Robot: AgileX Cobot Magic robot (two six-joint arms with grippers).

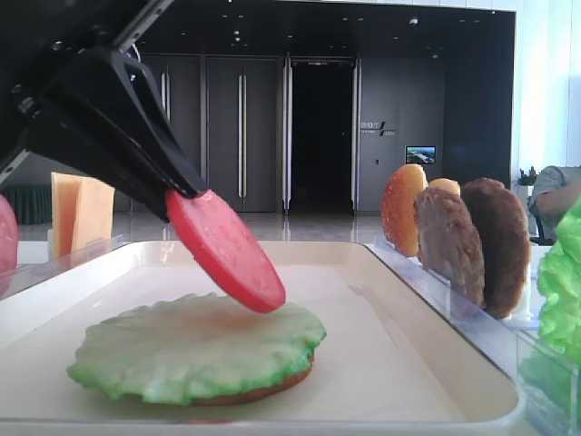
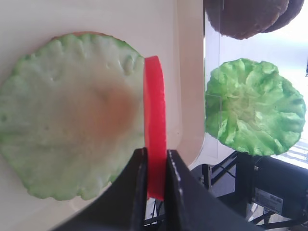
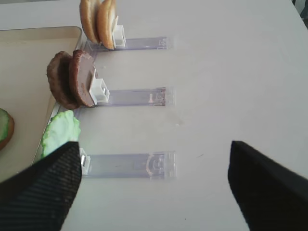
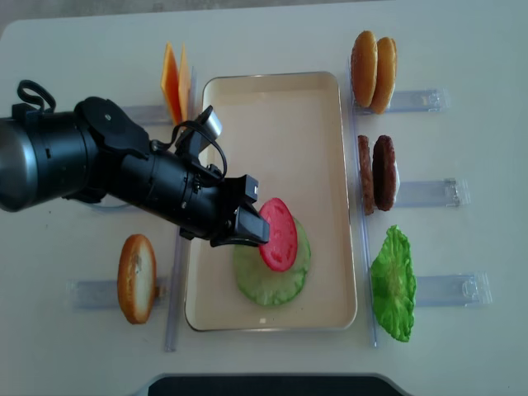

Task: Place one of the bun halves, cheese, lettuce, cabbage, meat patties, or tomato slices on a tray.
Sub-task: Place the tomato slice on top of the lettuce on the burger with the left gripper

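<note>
**Holding a tomato slice edge-on above the lettuce in the tray**

Carrying the other items, the worktop [image 4: 462, 49] is pale and matt. The tray [image 4: 272, 95] lies at its centre, low-rimmed, with a lettuce leaf [image 4: 272, 285] resting on a bun half [image 1: 263, 391] towards its near end.

The left gripper [image 2: 155, 168] has its jaws pinching one tomato slice [image 4: 279, 234] by the rim. In the left wrist view the disc stands on edge between the two fingers; in the low exterior view it tilts down, its lower rim just above the leaf. Contact cannot be confirmed.

Handling judgement: the slice looks stiff, light and smooth-faced, so a rim pinch is likely to slip or pivot if loosened unevenly. The hold at the edge is sound for laying it flat. The leaf appears soft and uneven, a poor seat for a tilted disc.

The right gripper [image 3: 154, 183] shows only two dark fingertips, spread wide and empty, over bare worktop.

Hidden or unclear: the bun under the leaf shows only as a brown sliver. The meat patties [image 4: 376, 173] and spare bun halves [image 4: 373, 71] stand on edge in clear holders, their faces partly masked. The cheese [image 4: 172, 87] is partly cut off by the arm in the low view. A second lettuce leaf [image 4: 394, 285] overhangs its holder.
</note>
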